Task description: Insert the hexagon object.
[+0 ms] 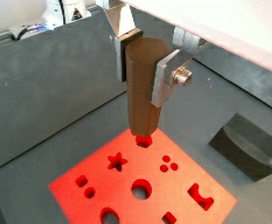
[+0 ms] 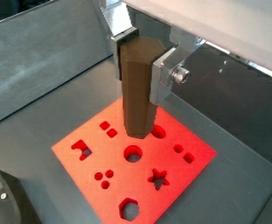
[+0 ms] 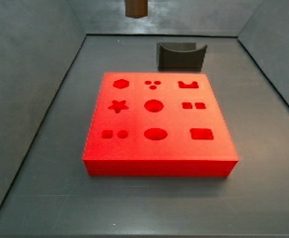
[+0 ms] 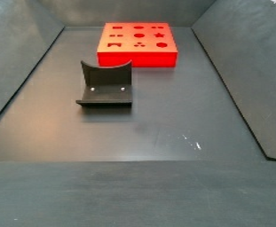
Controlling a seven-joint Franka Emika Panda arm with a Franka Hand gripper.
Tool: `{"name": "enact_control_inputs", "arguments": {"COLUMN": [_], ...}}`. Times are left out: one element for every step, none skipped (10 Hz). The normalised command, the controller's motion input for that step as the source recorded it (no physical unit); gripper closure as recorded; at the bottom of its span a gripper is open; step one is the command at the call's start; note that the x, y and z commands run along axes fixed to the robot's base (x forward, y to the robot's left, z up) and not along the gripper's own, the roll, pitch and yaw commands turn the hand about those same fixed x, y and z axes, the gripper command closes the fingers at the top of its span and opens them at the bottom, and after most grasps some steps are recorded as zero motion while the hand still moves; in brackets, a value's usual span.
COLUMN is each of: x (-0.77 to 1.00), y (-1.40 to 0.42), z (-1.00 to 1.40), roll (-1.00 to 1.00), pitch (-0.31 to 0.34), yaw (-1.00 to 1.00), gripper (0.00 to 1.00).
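One hexagon object [image 1: 142, 92] | clamped upright between gripper [image 1: 142, 74] fingers [image 1: 165, 77]

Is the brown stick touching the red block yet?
Apart. In a side view the hexagon object hangs at the top edge, with grey floor showing between it and the red block. The gripper holds it above.

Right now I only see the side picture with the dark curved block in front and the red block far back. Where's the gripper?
Observer: The gripper is above the red block; your picture cuts it off.
Operator: Is it holding something?
Observer: Yes. In both wrist views its fingers clamp the brown hexagon object, standing upright.
Operator: Is it in a hole yet?
Observer: No. In a side view its lower end hangs well above the block, and every hole looks empty.
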Motion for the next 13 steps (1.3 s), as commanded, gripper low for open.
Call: {"name": "enact_control_inputs", "arguments": {"x": [0.02,0.00,-0.21,-0.21,-0.10,-0.07,0.01,0.23,0.25,0.27,0.08,0.00,-0.13], "y": [0.35,0.65,0.69,0.47,0.00,0.00,0.08,0.21,0.19,0.25,0.13,0.12,0.22], "z": [-0.17,-0.29,-0.44,-0.66,-1.00,-0.78,-0.49,-0.31,-0.37,-0.13,-0.11,-0.36,-0.55], "roll": [0.01,0.00,-0.01,-0.06,-0.01,-0.21,-0.31,-0.13,-0.12,-0.13,-0.07,-0.12,-0.24], "pitch": [0.004,0.000,-0.041,-0.111,-0.030,0.000,-0.017,0.000,0.026,0.023,0.001,0.000,0.000], "yaw": [0.00,0.00,0.00,0.00,0.03,-0.08,-0.23,-0.36,-0.42,-0.36,-0.27,-0.20,-0.17], "gripper": [1.00,1.00,1.00,1.00,1.00,1.00,1.00,1.00,1.00,1.00,1.00,1.00,1.00]}}
